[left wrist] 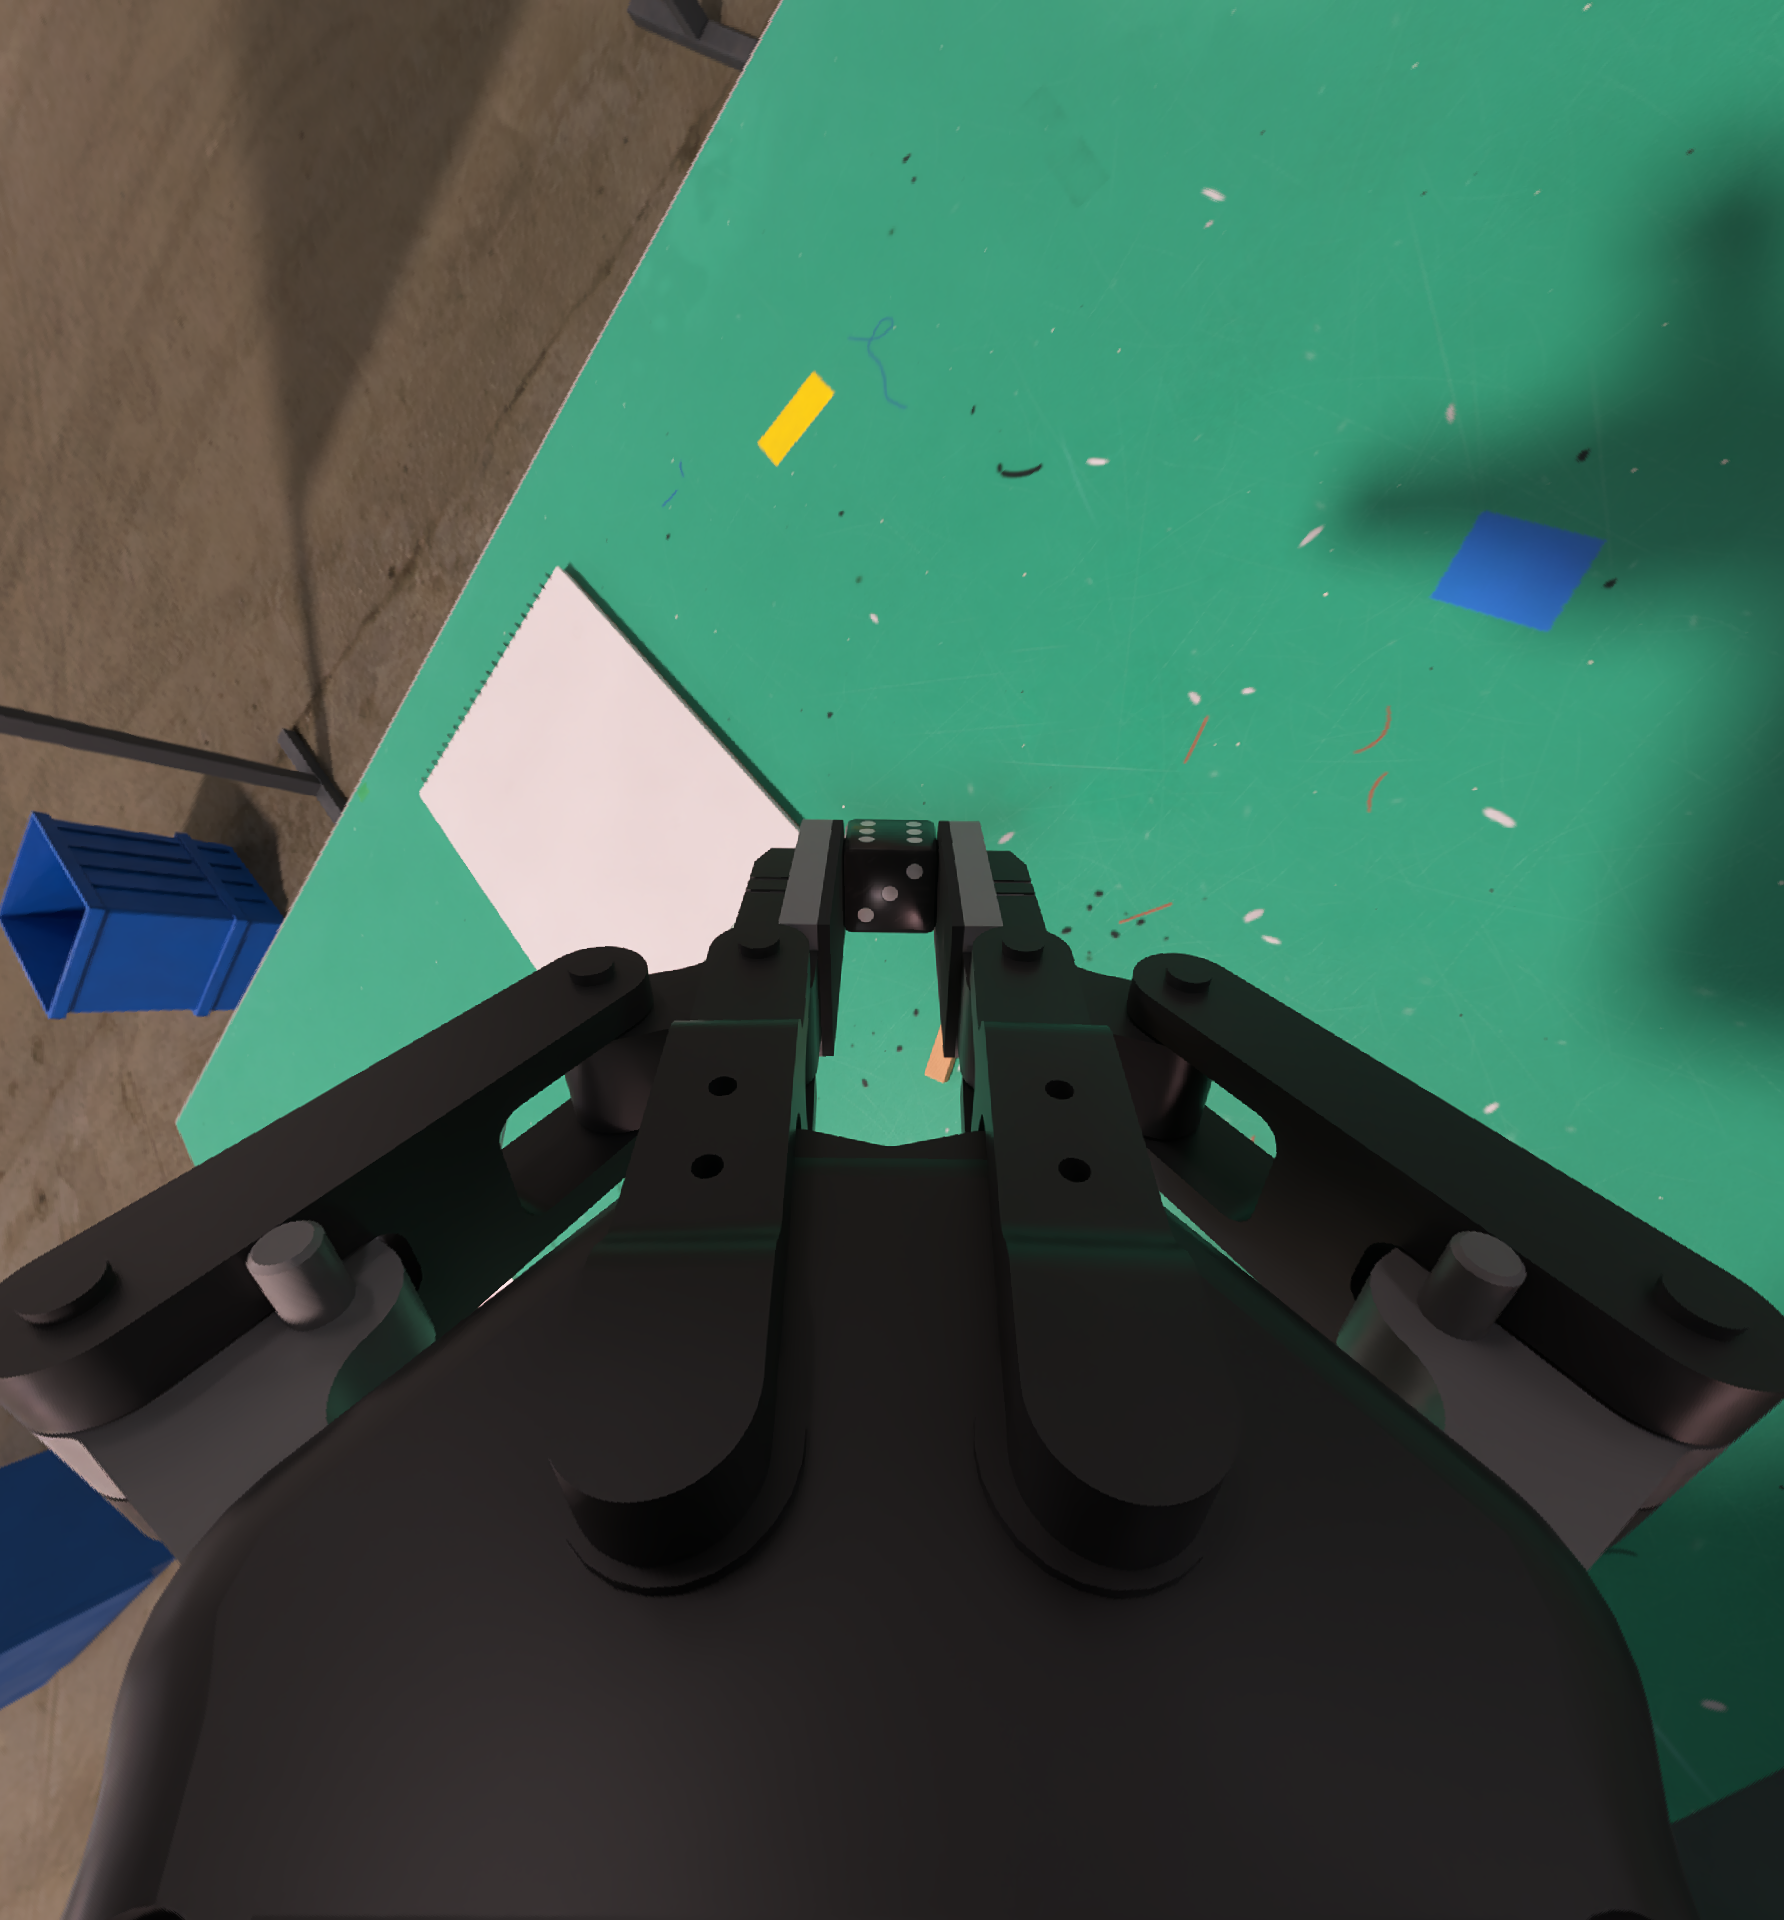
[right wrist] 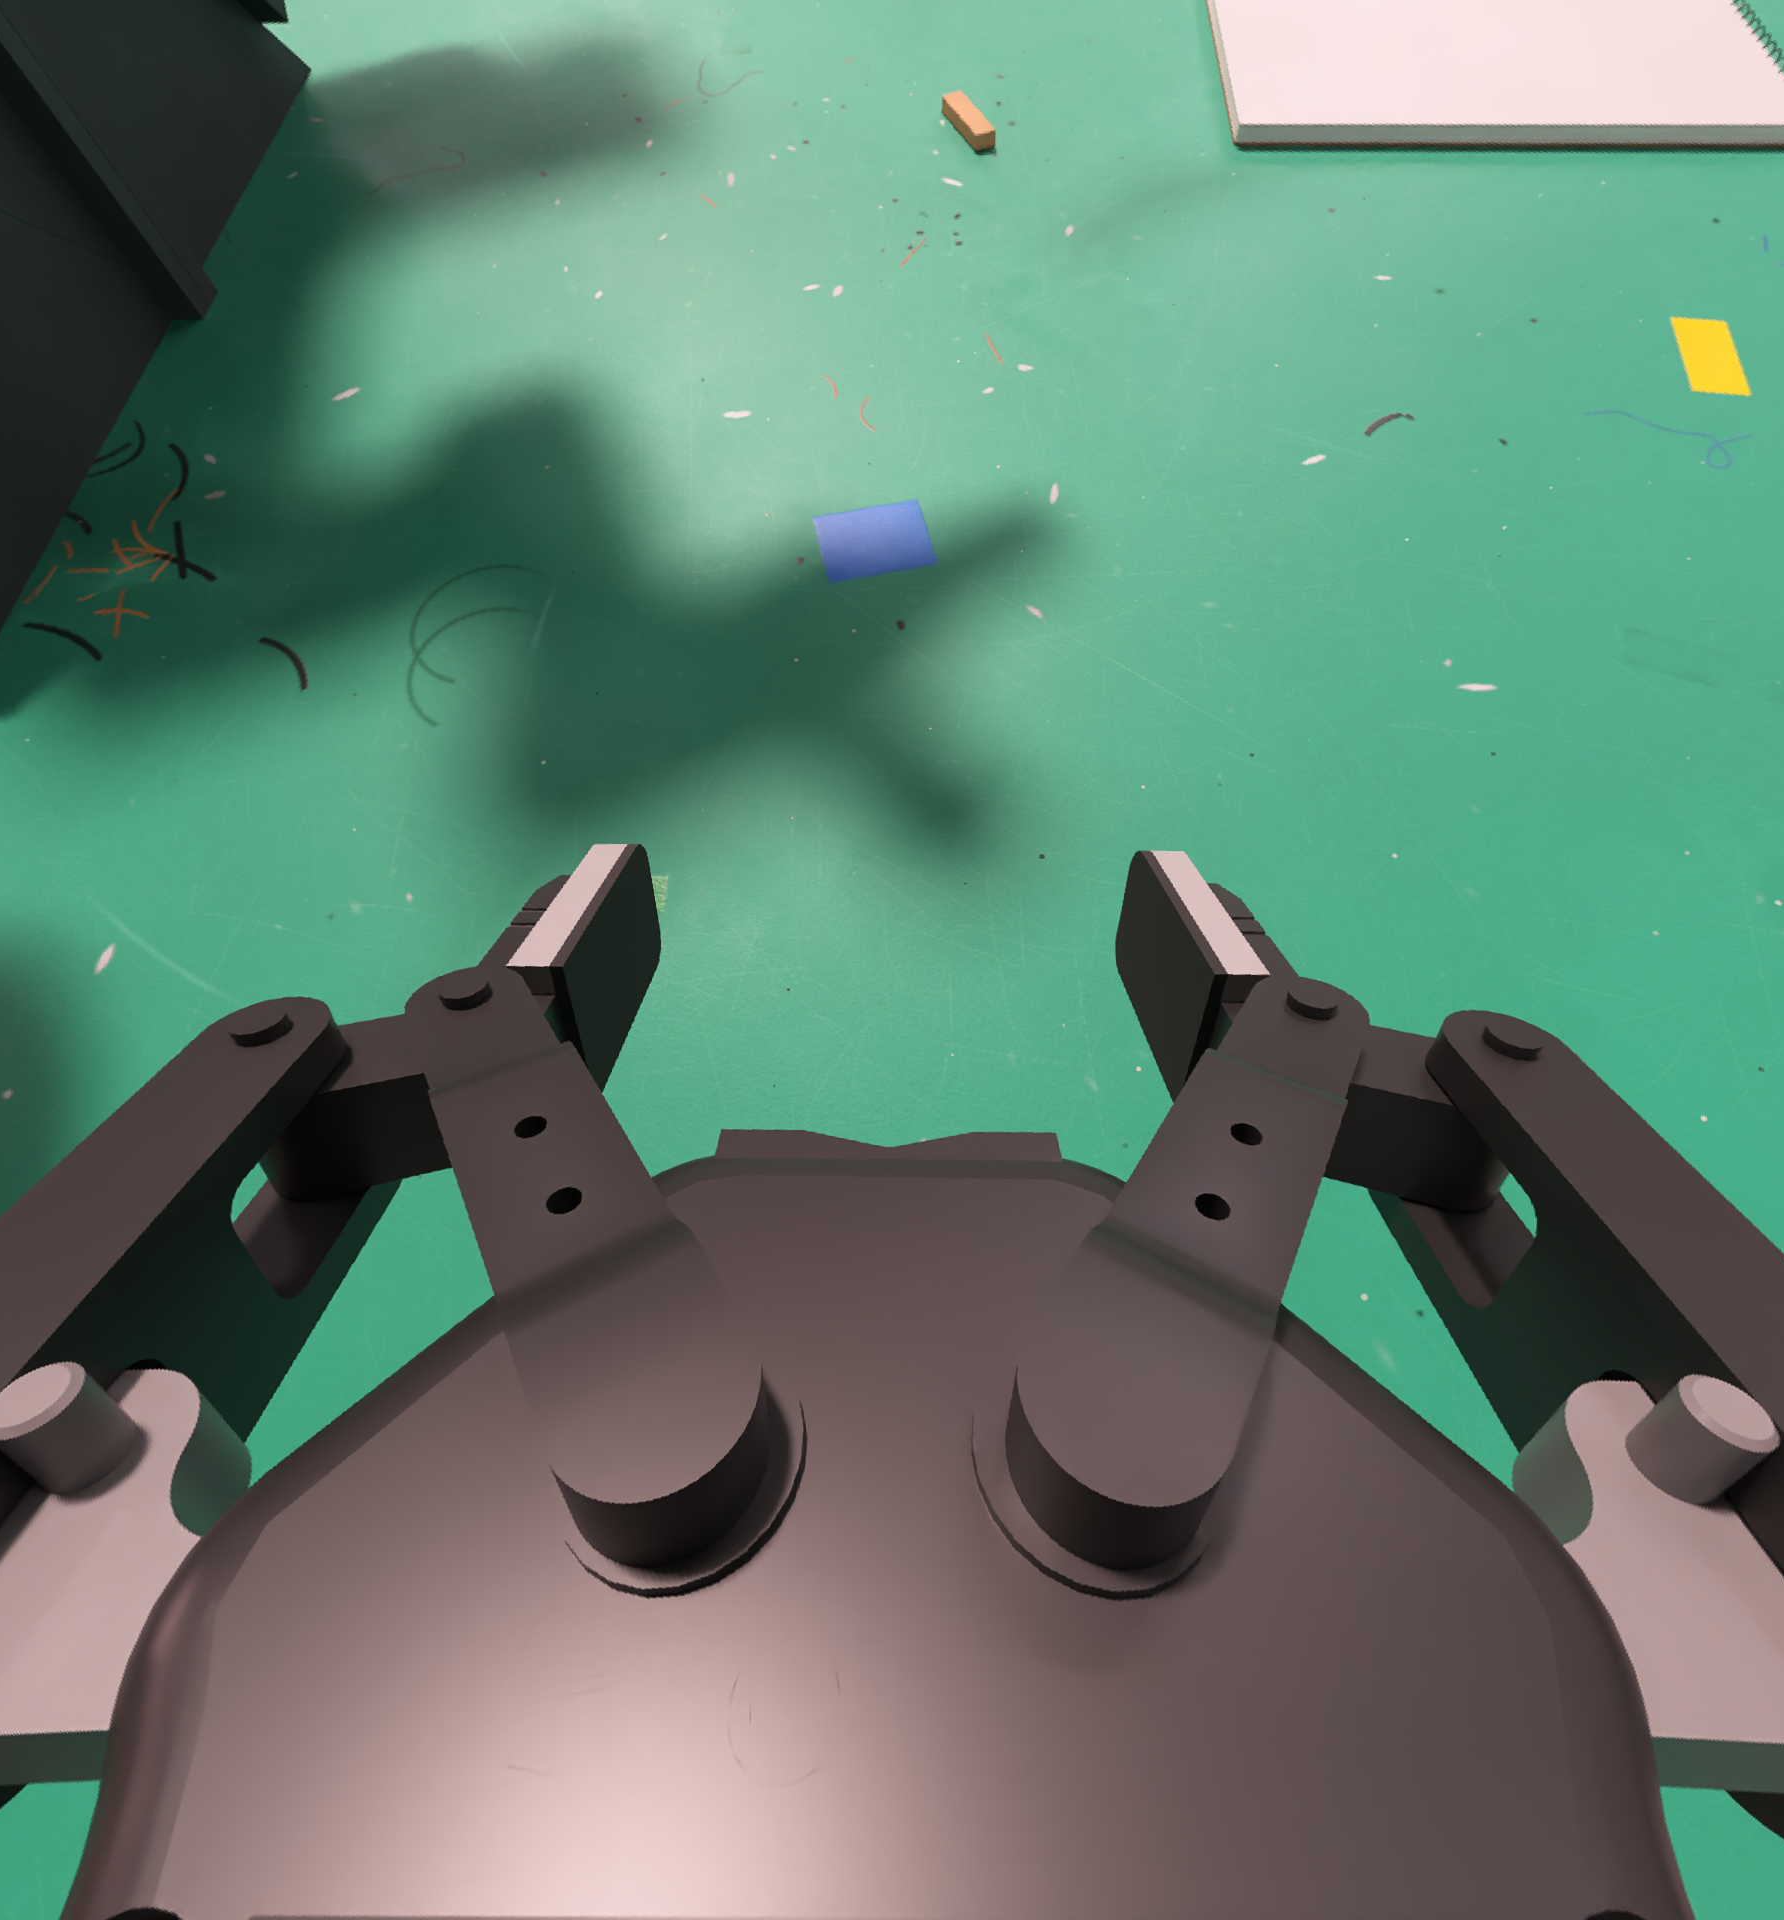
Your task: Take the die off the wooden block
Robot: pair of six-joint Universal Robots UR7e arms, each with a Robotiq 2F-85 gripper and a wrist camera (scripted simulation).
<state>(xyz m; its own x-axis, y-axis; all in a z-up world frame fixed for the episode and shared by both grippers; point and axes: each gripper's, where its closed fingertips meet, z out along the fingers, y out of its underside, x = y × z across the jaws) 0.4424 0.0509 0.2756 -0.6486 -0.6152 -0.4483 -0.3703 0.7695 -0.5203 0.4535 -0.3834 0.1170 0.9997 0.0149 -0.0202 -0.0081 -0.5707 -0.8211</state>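
1. Green tabletop [left wrist: 1283,312] fills both views, scuffed and strewn with small specks and thread scraps; in the left wrist view its edge runs diagonally, with brown floor [left wrist: 192,364] beyond it.
2. Off that edge a blue bin [left wrist: 129,920] stands on the floor, and a dark metal bar [left wrist: 119,743] runs near it.
3. A white spiral notepad [left wrist: 597,769] lies flat by the table edge, just left of the left gripper [left wrist: 890,878].
4. Wide bare tabletop lies ahead of the right gripper [right wrist: 890,925], with a flat blue square [right wrist: 873,539], a yellow rectangle [right wrist: 1710,356] and soft shadows.
5. A dark box-like body [right wrist: 57,260] crowds the upper-left corner of the right wrist view.
6. The left gripper's fingers are clamped on the die [left wrist: 889,875], which is raised above the table between the pads.
7. That die is black with rounded corners and white pips.
8. The wooden block [right wrist: 968,121], small and tan, lies on the table with nothing on it; the left wrist view shows only a sliver of it between the fingers.
9. The right gripper's fingers are spread wide, holding nothing.
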